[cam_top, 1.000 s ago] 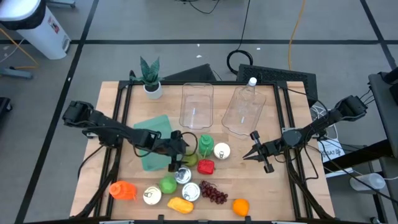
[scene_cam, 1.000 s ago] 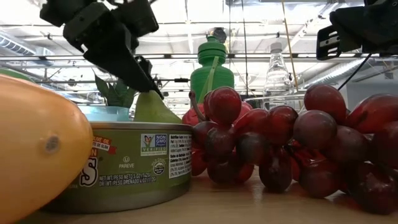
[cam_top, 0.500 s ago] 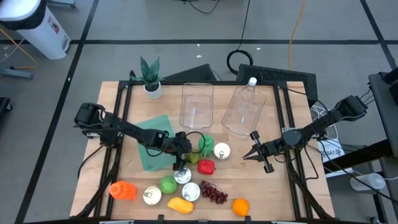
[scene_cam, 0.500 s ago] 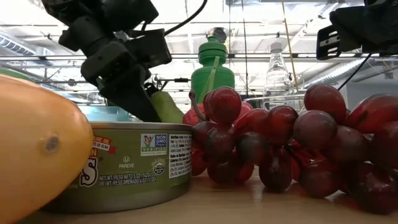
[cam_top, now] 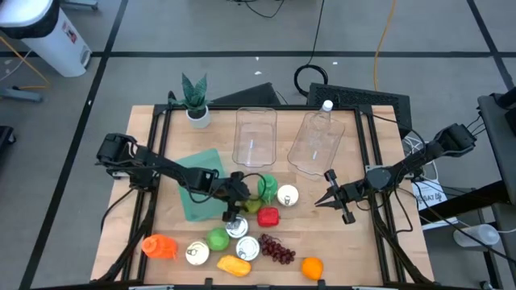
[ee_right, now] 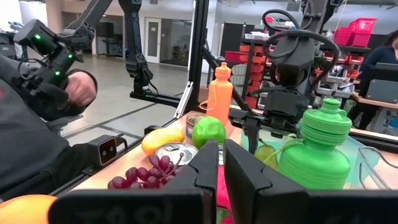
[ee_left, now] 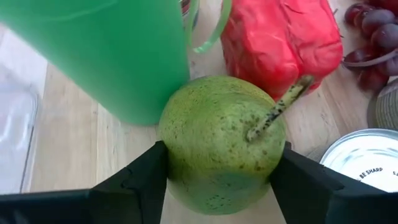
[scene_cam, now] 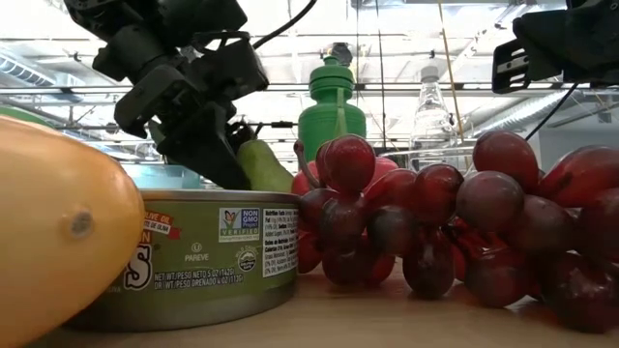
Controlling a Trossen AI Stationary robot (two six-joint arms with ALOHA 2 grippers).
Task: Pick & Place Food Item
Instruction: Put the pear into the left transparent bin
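Now my left gripper (ee_left: 217, 180) is clamping the pear (ee_left: 221, 140) beside the green bottle (ee_left: 106, 50), while my right gripper (cam_top: 334, 196), fingers together, is waiting right of it.

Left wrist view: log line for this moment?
left gripper: closing around pear | pear: on table beside green bottle | right gripper: shut, idle

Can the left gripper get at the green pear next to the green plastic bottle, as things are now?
Probably yes. The left gripper already has its fingers on either side of the green pear. The green plastic bottle and red pepper stand close beside but do not block it.
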